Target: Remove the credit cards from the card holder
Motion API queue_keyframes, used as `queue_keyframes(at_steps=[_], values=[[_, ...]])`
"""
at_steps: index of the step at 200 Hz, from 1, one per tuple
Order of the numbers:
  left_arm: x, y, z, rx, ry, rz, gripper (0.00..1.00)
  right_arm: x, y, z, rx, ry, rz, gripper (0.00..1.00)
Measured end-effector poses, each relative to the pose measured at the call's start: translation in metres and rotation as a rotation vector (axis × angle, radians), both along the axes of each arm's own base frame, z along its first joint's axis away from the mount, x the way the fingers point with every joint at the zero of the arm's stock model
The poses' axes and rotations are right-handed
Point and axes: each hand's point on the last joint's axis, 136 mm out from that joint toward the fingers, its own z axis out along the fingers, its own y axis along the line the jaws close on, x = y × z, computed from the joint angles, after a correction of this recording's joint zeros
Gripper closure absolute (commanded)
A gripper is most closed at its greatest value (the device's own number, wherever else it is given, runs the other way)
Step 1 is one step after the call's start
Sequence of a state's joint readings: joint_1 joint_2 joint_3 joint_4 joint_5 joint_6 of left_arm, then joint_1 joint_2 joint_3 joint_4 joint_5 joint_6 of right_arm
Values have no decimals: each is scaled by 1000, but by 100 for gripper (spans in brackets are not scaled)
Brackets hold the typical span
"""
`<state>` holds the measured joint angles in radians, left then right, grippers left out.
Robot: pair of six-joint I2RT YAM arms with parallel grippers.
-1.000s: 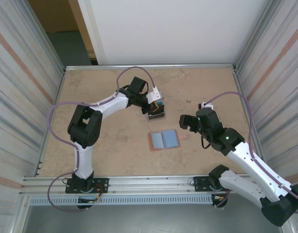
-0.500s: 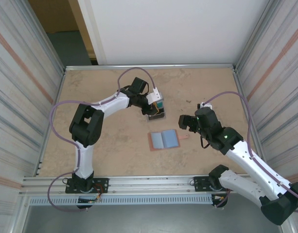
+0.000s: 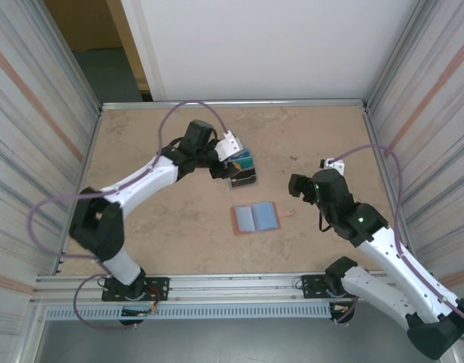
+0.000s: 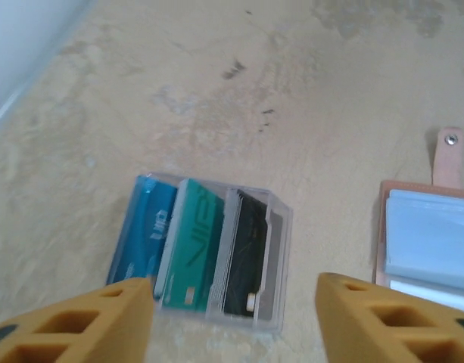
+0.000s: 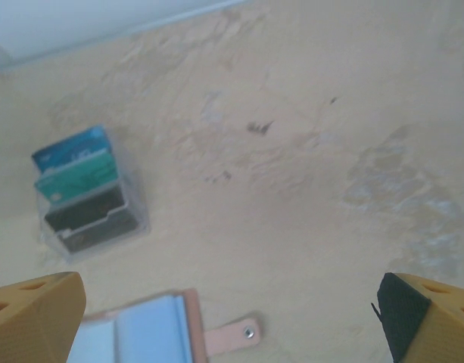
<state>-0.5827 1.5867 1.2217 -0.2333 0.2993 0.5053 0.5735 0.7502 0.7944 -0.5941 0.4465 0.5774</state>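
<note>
Looking down from the top external camera, the card holder (image 3: 255, 218) lies open and flat near the middle of the table (image 3: 156, 227), its light blue inside facing up and its pink tab (image 3: 287, 212) pointing toward the right arm; just beyond it a small clear stand (image 3: 244, 179) carries the credit cards (image 3: 245, 159) upright in tiers; the left tool (image 3: 224, 167) hovers at the stand's left side; the right tool (image 3: 298, 188) hangs to the right of the card holder, apart from it.

From the left wrist, the left tool (image 4: 233, 293) has its yellow fingers (image 4: 88, 321) spread wide with nothing between them; below them is the stand (image 4: 275, 227), holding a blue, a teal and a dark card side by side (image 4: 194, 246); the card holder (image 4: 428, 242) shows at the right edge, its tab (image 4: 447, 155) with a metal snap pointing away.

From the right wrist, the right tool (image 5: 228, 291) also stands wide apart and grips nothing; the stand (image 5: 133, 215) sits well off to the left with the credit cards (image 5: 76, 175) in it; the card holder (image 5: 141, 333) lies at the bottom edge, its tab (image 5: 232, 333) stretched out on the table (image 5: 307, 189).
</note>
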Motion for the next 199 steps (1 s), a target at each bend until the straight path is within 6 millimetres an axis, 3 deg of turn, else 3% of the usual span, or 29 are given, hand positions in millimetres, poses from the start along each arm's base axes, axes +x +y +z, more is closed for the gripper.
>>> queue_keyframes(at_steps=[31, 73, 118, 156, 199], values=[[-12, 46, 7, -8, -82, 193, 2, 1, -22, -7, -64, -65, -54, 1], [-28, 133, -1, -27, -170, 536, 1, 8, -46, -36, -144, -62, -115, 1], [-50, 229, -3, -92, -284, 896, 1, 27, -68, -48, -174, -28, -172, 1], [-58, 265, -16, -115, -361, 1033, 1, 39, -71, -55, -195, -43, -155, 1], [-42, 307, -50, -165, -318, 1163, 1, 50, -78, -58, -210, -91, -155, 1]])
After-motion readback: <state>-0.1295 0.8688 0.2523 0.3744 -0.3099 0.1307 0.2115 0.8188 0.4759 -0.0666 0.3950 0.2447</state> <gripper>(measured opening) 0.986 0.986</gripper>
